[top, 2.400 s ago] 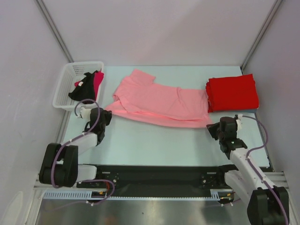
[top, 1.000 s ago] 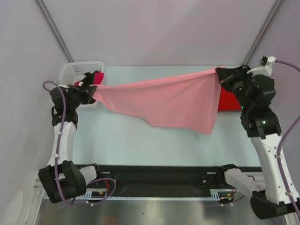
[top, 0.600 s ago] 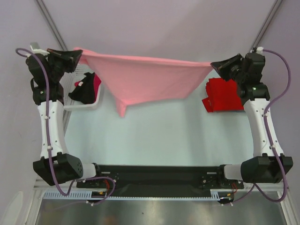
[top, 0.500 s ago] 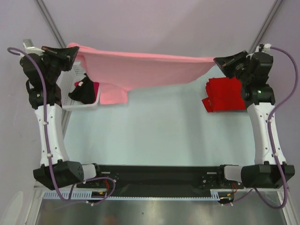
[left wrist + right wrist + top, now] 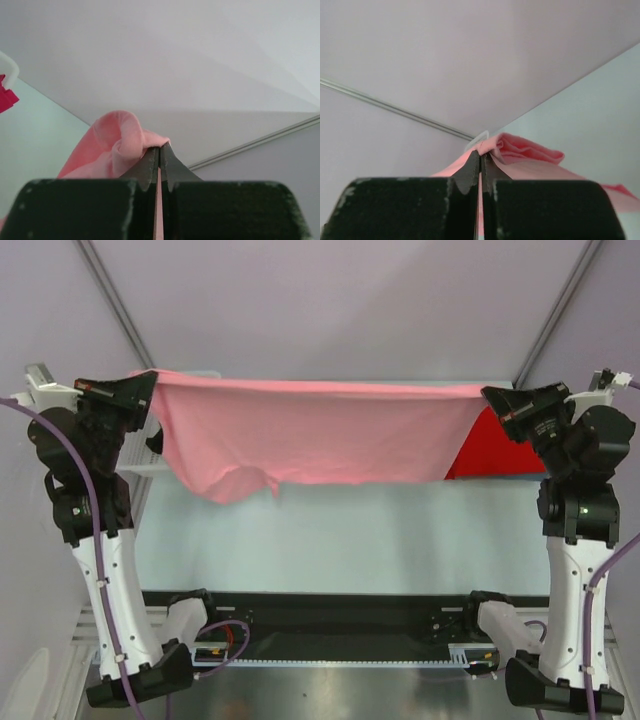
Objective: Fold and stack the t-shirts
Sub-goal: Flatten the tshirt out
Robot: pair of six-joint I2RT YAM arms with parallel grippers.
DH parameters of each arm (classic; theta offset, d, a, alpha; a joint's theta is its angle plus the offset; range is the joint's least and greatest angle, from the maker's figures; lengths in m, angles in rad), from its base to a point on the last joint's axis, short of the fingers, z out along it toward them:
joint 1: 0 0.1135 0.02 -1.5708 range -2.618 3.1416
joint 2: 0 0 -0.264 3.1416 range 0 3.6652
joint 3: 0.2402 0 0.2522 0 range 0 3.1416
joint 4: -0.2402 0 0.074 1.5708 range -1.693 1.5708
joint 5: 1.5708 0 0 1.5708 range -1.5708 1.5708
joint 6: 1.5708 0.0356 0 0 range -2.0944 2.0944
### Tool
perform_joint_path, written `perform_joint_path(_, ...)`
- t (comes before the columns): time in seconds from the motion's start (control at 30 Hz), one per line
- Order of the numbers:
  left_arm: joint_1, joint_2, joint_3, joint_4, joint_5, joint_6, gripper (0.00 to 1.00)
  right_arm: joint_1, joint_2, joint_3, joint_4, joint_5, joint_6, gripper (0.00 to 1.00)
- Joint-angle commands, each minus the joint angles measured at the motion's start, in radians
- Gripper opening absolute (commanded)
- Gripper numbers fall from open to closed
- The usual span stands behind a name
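Near edge first: my two white-shelled arms are standing upright from the black base rail (image 5: 320,612), with purple cables (image 5: 97,540) looping along them. The table (image 5: 350,530) beyond the rail is showing as a smooth, matte, pale mint sheet. Higher up, my left gripper (image 5: 150,386) is clamping shut on one upper corner of the salmon pink t-shirt (image 5: 310,435). In the left wrist view the two dark tapered fingers are pressing together with only a thin sliver of pink between them, and a soft rolled bulge of cloth is bunching at the tips. My right gripper (image 5: 487,395) is pinching the opposite upper corner in the same way: jaws closed on the fabric, with small layered folds puckering just past the tips. The shirt is hanging in the air between the two grippers as a broad soft panel. Its top edge is pulling taut and nearly straight. Its lower edge is sagging unevenly, dipping lowest toward my left in a crumpled lobe and rising toward my right. The knit is looking thin and matte, with faint drape lines. Farther back on the right, the red t-shirts (image 5: 478,448) are lying as a flat-sided folded stack on the table, partly hidden behind the pink cloth. A curved white plastic piece of the basket (image 5: 9,67) is showing at the left wrist view's edge. Plain pale walls (image 5: 320,300) are closing the far side.
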Motion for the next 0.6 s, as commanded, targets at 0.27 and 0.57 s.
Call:
perform_joint_path(0.27, 0.012, 0.096, -0.090, 0.107, -0.025, 0.036, 0.00, -0.011, 0.123, 0.001, 0.074, 0.033, 0.008, 0.00)
perform_joint_path(0.57, -0.038, 0.360, -0.017, 0.227, -0.008, 0.004, 0.00, -0.011, 0.415, 0.094, 0.194, -0.011, 0.033, 0.00)
